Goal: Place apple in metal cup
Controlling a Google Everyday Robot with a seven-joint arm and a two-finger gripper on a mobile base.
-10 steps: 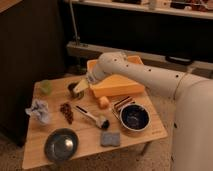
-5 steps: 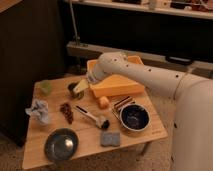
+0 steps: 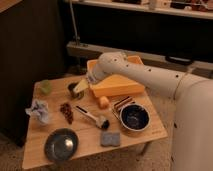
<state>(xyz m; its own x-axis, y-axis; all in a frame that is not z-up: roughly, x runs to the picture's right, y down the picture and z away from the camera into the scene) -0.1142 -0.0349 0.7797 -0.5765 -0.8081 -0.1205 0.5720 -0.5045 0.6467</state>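
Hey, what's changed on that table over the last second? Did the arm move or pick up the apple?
Nothing has visibly changed. The gripper is in the same spot, high up, overlapping in view the metal cup at the back left of the table. The apple lies where it was, in front of the orange-yellow bin and apart from the gripper.

Wooden table (image 3: 90,144) holds orange bin (image 3: 118,85), blue-lined bowl (image 3: 134,117), grey sponge (image 3: 110,138), brush (image 3: 91,117) (bristles right).

Gripper (image 3: 81,86) high up overlaps the metal cup (image 3: 74,93) in view; bin (image 3: 117,85) close behind apple (image 3: 103,102).
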